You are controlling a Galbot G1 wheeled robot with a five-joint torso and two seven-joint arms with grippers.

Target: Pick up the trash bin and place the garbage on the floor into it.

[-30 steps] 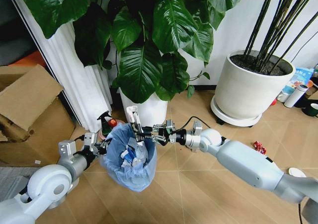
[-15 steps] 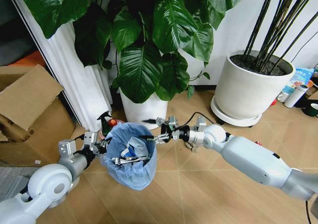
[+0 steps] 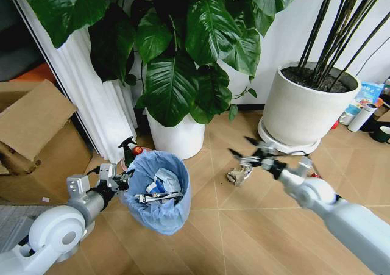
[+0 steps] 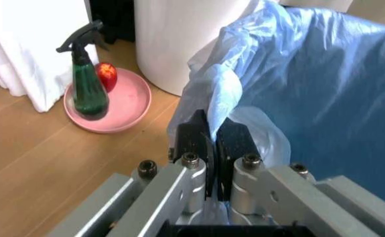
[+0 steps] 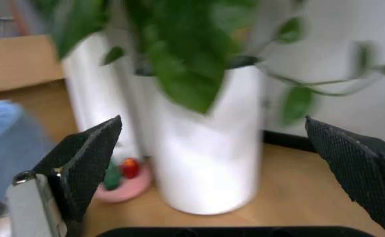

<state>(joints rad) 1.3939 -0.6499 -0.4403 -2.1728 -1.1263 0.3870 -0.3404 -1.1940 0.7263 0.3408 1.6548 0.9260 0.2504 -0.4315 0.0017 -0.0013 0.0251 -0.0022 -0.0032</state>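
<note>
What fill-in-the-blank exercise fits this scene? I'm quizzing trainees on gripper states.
1. The left gripper is shut on the ____ of the bin.
2. The right gripper has its fingers ____.
3. The crumpled scrap under the right gripper lies on the ____.
4. The spray bottle stands on a ____ dish.

Missing words: bag; open; floor; pink
</note>
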